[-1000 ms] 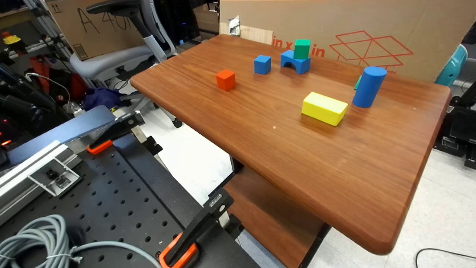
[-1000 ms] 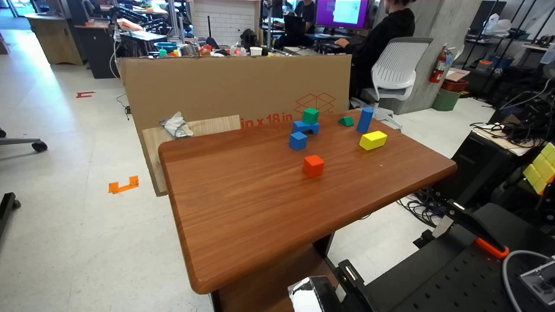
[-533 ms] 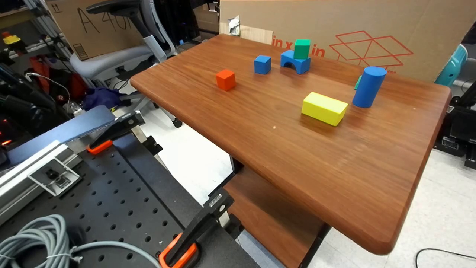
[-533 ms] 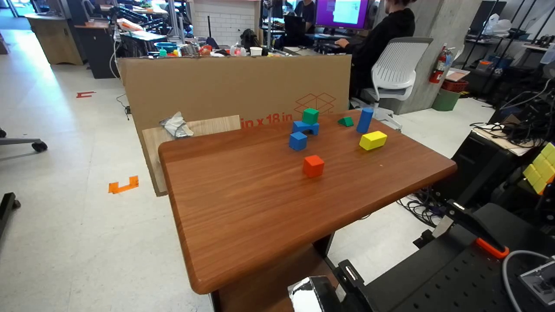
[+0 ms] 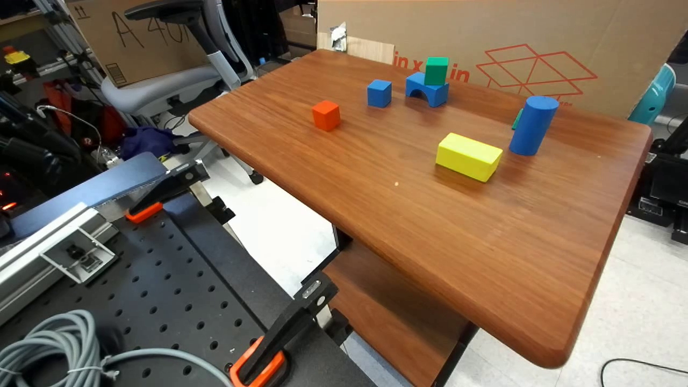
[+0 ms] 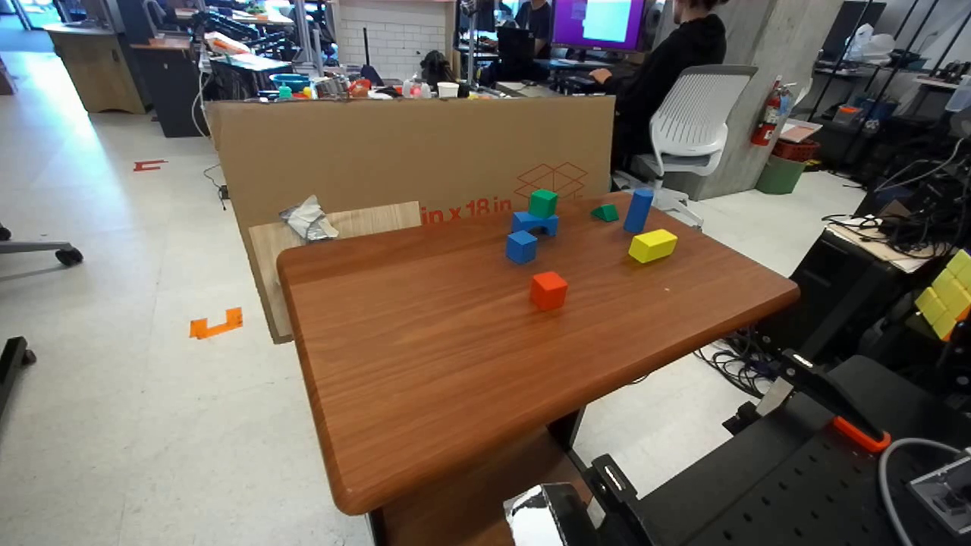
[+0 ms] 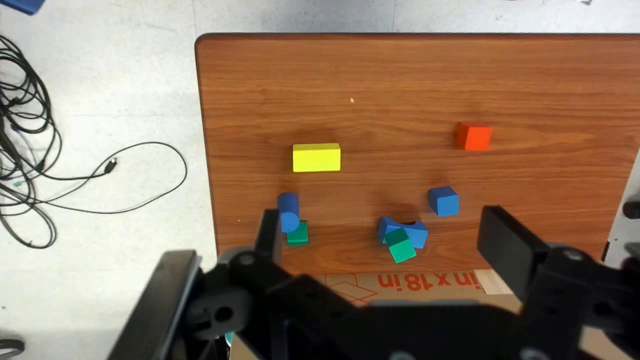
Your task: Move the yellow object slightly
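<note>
The yellow object (image 5: 468, 157) is a bright yellow rectangular block lying flat on the wooden table (image 5: 408, 226). It shows in both exterior views (image 6: 652, 246) and in the wrist view (image 7: 316, 157), left of the picture's middle. My gripper (image 7: 382, 212) shows only in the wrist view, coming in from the bottom. Its fingers (image 7: 510, 245) stand wide apart with nothing between the pads. It is high above the table, and the yellow block is apart from it. The arm and gripper are out of view in both exterior views.
A blue cylinder (image 5: 534, 126) stands close to the yellow block, with a green wedge (image 6: 605, 213) behind it. A red-orange cube (image 5: 326, 115), a blue cube (image 5: 379, 93) and a blue arch (image 5: 416, 86) bearing a green block (image 5: 436, 71) are also on the table. A cardboard sheet (image 6: 410, 152) stands behind.
</note>
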`<state>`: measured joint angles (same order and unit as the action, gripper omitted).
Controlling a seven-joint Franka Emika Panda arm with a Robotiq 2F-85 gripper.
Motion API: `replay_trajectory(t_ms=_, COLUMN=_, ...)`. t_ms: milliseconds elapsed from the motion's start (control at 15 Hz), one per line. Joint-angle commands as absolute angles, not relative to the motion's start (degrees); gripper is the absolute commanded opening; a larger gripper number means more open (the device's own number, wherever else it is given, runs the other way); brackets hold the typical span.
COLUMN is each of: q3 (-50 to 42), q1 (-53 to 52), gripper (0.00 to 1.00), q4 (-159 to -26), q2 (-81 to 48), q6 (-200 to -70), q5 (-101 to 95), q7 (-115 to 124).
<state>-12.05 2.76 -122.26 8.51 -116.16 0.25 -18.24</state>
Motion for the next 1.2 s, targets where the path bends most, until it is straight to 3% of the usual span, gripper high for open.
replay_trajectory(t_ms=0, q3=-11.58, q1=4.46, gripper=1.0, q4=-114.45, q2=-0.9, q6=-115.49, q5=3.62, q7=-20.77)
replay_trajectory(t_ms=1133, q3=-6.06, q1=8.48, gripper=1.0, q4=-100.88, q2=-25.76, q6=-118.37, q5=1.92, q7=-16.69)
